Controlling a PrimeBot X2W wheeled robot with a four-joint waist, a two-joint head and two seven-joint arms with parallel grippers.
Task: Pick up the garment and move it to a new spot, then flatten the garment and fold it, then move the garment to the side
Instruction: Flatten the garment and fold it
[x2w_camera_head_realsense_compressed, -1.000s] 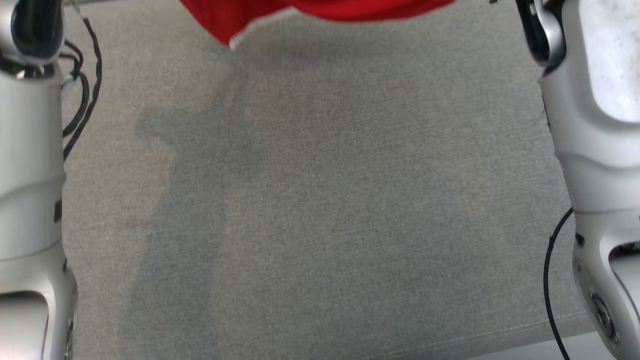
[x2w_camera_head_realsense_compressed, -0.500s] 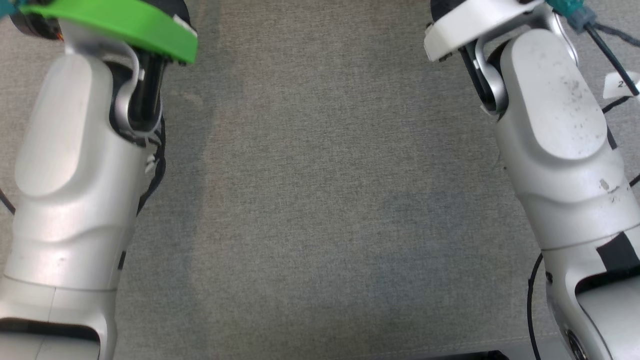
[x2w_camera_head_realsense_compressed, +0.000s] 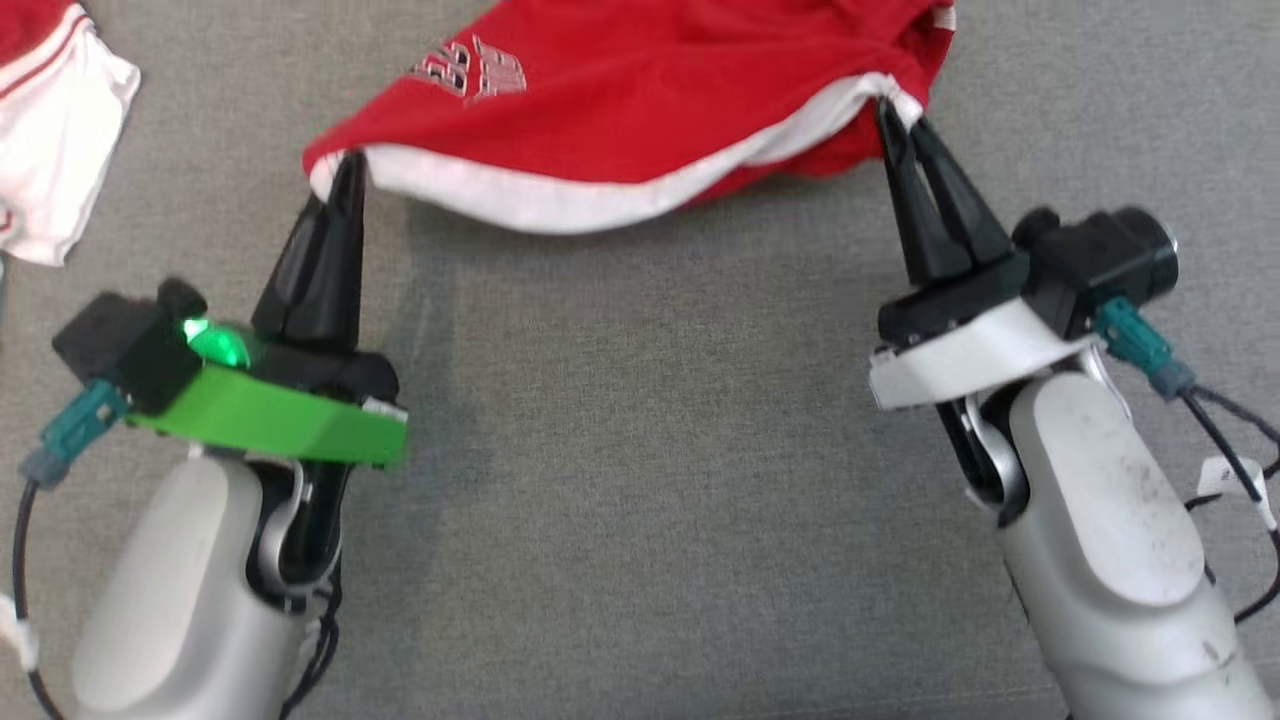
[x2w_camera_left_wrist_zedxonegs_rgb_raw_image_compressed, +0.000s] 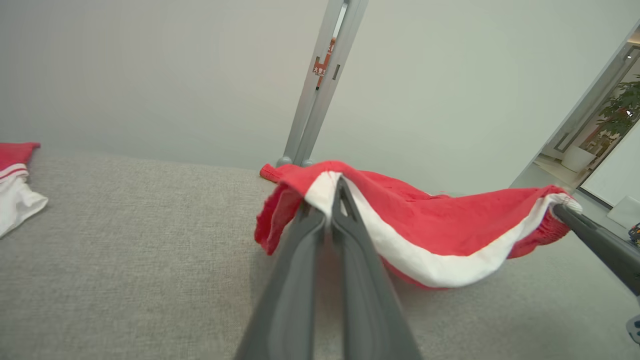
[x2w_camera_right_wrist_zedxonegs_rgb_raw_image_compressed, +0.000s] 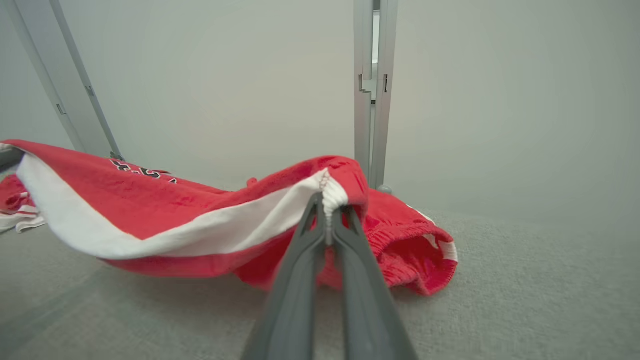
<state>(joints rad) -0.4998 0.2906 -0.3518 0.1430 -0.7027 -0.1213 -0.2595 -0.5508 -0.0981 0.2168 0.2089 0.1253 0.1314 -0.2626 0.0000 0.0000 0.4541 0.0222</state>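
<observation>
**A:** Where does the garment (x2w_camera_head_realsense_compressed: 620, 110) sit?

**B:** Across the upper middle of the head view. It is red, with a printed logo (x2w_camera_head_realsense_compressed: 470, 70) near the top. Most of it rests on the grey fabric surface (x2w_camera_head_realsense_compressed: 640, 480), but its near edge, a white band (x2w_camera_head_realsense_compressed: 560, 205), hangs in a shallow curve between two raised corners.

**A:** Who holds those corners?

**B:** Both hands. The left hand (x2w_camera_head_realsense_compressed: 347, 165) points up the frame from the lower left. Its two dark fingers are pressed together and pinch the left end of the band. The right hand (x2w_camera_head_realsense_compressed: 898, 115) does the same at the right end, leaning slightly towards the upper left.

**A:** Firmly clamped?

**B:** Yes. In each wrist view the fingers meet at the tips with cloth nipped between them (the right one bites a gathered, puckered bit of white).

**A:** And the arms?

**B:** The pale forearms rise from the bottom corners and are well apart. The left wrist carries a green plate (x2w_camera_head_realsense_compressed: 270, 425) with a lit green lamp. The right wrist carries a white plate (x2w_camera_head_realsense_compressed: 965, 355).

**A:** Anything else nearby?

**B:** A second piece of clothing (x2w_camera_head_realsense_compressed: 50, 130), red and white, lies at the upper left, apart from the held one. A metal post (x2w_camera_left_wrist_zedxonegs_rgb_raw_image_compressed: 320, 85) stands behind the garment in the left wrist view, against a plain wall (x2w_camera_left_wrist_zedxonegs_rgb_raw_image_compressed: 150, 75).
</observation>
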